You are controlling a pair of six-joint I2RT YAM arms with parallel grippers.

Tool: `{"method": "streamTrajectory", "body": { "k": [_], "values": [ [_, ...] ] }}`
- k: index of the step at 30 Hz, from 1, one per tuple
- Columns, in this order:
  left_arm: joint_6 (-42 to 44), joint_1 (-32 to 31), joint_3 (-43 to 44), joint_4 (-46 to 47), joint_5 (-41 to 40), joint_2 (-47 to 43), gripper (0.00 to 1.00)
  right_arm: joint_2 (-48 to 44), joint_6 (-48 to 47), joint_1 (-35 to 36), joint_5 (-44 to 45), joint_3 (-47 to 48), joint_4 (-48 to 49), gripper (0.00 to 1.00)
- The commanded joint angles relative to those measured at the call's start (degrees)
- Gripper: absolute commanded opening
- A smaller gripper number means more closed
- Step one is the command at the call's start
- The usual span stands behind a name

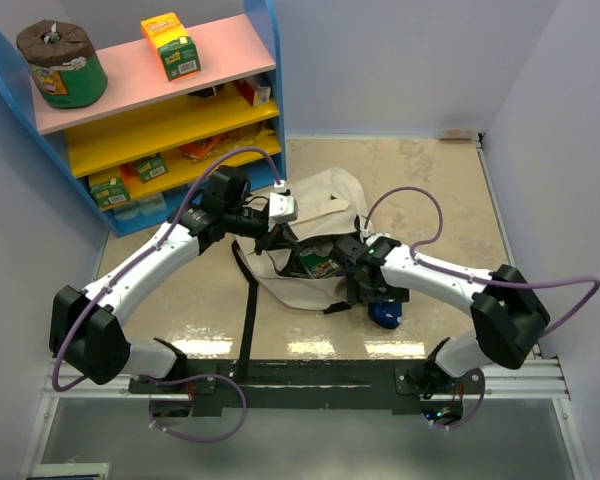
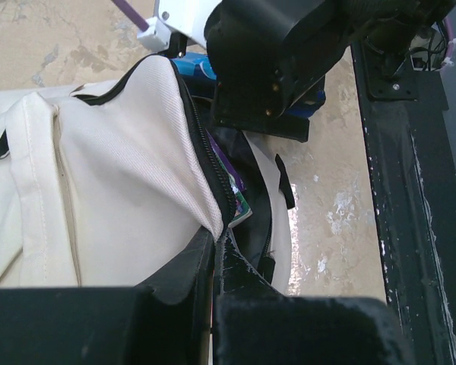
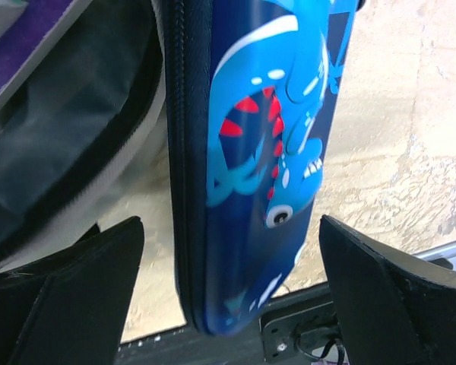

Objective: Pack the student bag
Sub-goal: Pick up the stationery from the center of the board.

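Observation:
The student bag (image 1: 325, 205) lies in the middle of the table, beige with a black zipper, its mouth facing the arms. My left gripper (image 2: 216, 247) is shut on the bag's zipper edge (image 2: 213, 179) and holds the opening up. A book (image 2: 241, 204) shows inside against the dark lining. My right gripper (image 3: 232, 258) stands open just right of the bag's mouth. A glossy blue pencil case (image 3: 266, 152) with a shark print stands on edge between its fingers, with a gap on each side. In the top view the pencil case (image 1: 385, 314) peeks out below the right gripper (image 1: 365, 285).
A blue shelf unit (image 1: 160, 110) with pink and yellow boards carries boxes and a round tub at the back left. A black bag strap (image 1: 248, 305) trails toward the metal rail (image 1: 380, 375) at the near edge. White walls close in on both sides.

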Motion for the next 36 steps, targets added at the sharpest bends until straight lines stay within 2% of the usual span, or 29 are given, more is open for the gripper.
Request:
{"method": "streamTrajectory", "body": {
  "k": [1,6,9,10,13,17,20,21,24,29,32,36],
  "values": [
    [2.3,0.3,1.5,-0.1,0.1,-2.3,0.00,2.6,0.9,0.4,2.9,1.4,0.7,0.99],
    [3.1,0.5,1.4,-1.2,0.5,-2.4,0.00,3.7,1.9,0.4,3.2,-0.1,1.4,0.98],
    [3.1,0.7,1.6,-1.2,0.6,-2.5,0.00,3.4,1.8,0.4,3.0,-0.8,1.9,0.84],
    [3.0,0.7,1.6,-1.3,0.6,-2.5,0.00,3.0,1.9,0.4,2.9,-1.0,2.2,0.69],
    [2.6,0.7,2.0,-1.1,0.7,-2.5,0.00,0.6,2.5,0.5,1.6,-2.5,3.6,0.48],
    [1.6,0.8,2.3,-0.6,1.1,-2.8,0.00,-1.5,4.8,0.4,1.4,-4.2,3.6,0.50],
    [0.8,0.7,2.4,-0.2,1.3,-2.9,0.00,-5.0,5.6,0.4,2.1,-3.5,2.8,0.35],
    [0.7,0.7,2.4,-0.3,1.3,-2.9,0.00,-7.3,5.7,0.5,2.2,-3.1,2.2,0.23],
    [0.3,0.7,2.4,0.0,0.7,-2.9,0.00,-12.2,5.1,0.6,1.7,-2.0,1.9,0.12],
    [-0.7,0.7,2.0,1.2,0.2,-2.8,0.00,-26.4,-2.4,1.5,-3.1,-0.5,5.2,0.08],
    [-2.0,0.7,2.0,2.2,1.0,-2.7,0.00,-29.0,-6.8,1.5,-5.7,0.1,7.0,0.07],
    [-4.3,0.7,1.8,3.9,2.8,-3.1,0.00,-27.9,-9.5,1.6,-5.2,2.2,7.4,0.00]
  ]
}}
